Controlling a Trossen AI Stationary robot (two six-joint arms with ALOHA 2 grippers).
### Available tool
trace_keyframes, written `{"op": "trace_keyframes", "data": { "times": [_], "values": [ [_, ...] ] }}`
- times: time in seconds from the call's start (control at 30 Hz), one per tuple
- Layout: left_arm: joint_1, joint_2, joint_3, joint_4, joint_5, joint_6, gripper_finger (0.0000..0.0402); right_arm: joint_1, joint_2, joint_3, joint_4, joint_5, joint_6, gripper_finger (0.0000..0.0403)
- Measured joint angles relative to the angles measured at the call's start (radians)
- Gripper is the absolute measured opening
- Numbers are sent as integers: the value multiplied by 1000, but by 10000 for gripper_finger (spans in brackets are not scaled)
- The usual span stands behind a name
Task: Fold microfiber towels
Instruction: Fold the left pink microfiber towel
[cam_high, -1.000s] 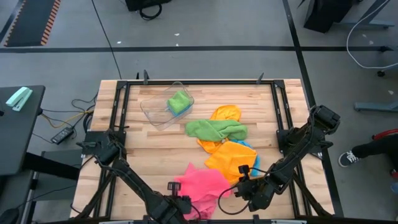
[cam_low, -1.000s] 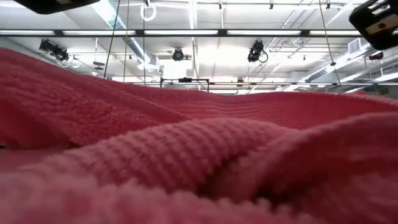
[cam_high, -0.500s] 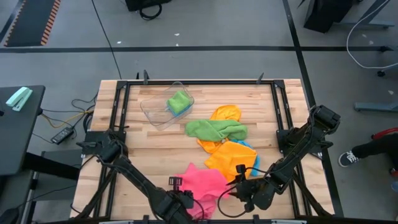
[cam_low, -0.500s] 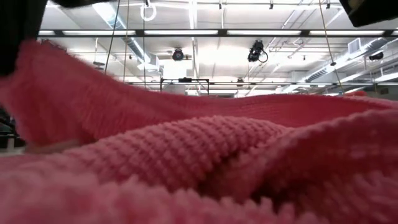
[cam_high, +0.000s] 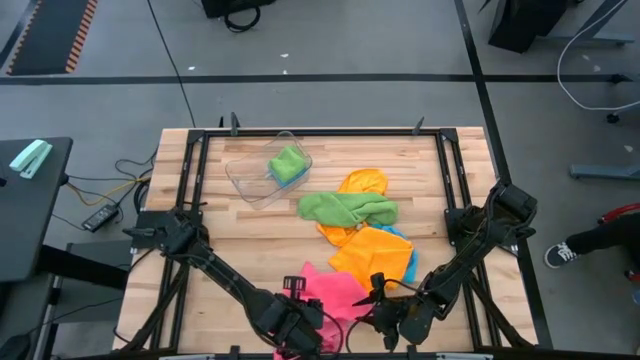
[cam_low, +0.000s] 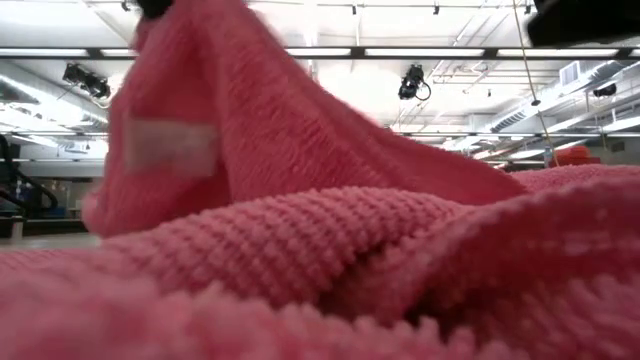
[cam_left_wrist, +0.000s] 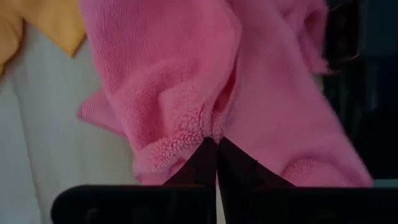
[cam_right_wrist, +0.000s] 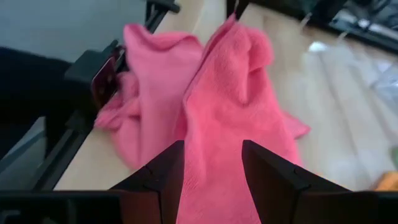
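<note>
A pink microfiber towel (cam_high: 335, 290) lies rumpled near the table's near edge, between my two grippers. My left gripper (cam_left_wrist: 216, 149) is shut on it, and in the low view one part of the towel (cam_low: 200, 130) stands raised above the rest. My right gripper (cam_right_wrist: 212, 144) is open at the towel's right side (cam_high: 372, 305); its fingers stand apart with pink cloth showing between them, and I cannot tell whether they touch it. Farther back lie a green towel (cam_high: 348, 208), two orange towels (cam_high: 372, 255) and a bit of blue towel (cam_high: 404, 240). My left gripper pinches a bunched fold of the pink towel (cam_left_wrist: 202, 134) between its two fingertips, several layers gathered together. The fingers come from above, pointing steeply down. The pinched part is lifted, and the cloth slopes slack from it down to the rest (cam_low: 330, 250), which lies on the table.
A clear plastic tub (cam_high: 250, 180) with a folded green cloth (cam_high: 288, 163) in it stands at the far left. A black frame (cam_high: 320, 131) runs around the table. Bare wood shows at the left (cam_high: 230, 250) and far right (cam_high: 420, 170).
My left gripper has risen and gone a little toward the table's right, staying shut on the pink towel. The pinched part has been lifted into a peak while the rest stays on the table. My right gripper has shifted slightly toward the near edge.
</note>
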Motion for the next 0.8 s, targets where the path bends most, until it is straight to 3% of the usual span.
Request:
{"op": "trace_keyframes", "data": {
  "times": [0.27, 0.6, 0.8],
  "values": [
    [45, 0, 29, 28, 3, -6, 28, -8, 0, 0, 101, 37, -56, 170],
    [76, 0, 28, 128, 3, 2, 13, -36, 4, 0, 192, 35, -89, 170],
    [93, 0, 27, 145, -37, 2, 25, -53, 77, 47, 238, 17, -163, 170]
  ]
}}
